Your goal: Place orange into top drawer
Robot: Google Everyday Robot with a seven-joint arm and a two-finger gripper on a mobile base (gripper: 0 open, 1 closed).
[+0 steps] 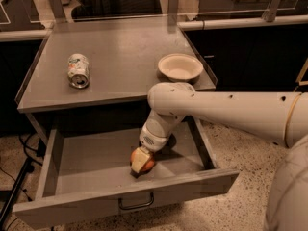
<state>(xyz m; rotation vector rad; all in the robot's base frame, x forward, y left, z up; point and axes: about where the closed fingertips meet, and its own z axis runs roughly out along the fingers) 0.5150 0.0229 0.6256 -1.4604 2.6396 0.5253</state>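
A grey metal table (120,52) is seen at centre; speckled terrazzo floor (231,143) is spread toward 5 o'clock, black cables (21,146) are trailed at 8, dark counters (250,47) are ranged at 2

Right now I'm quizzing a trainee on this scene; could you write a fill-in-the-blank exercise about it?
The top drawer stands ____.
The gripper, down inside it, is shut on the ____.
On the tabletop, apart from the bowl, the can lies on its ____.
Missing words: open; orange; side.
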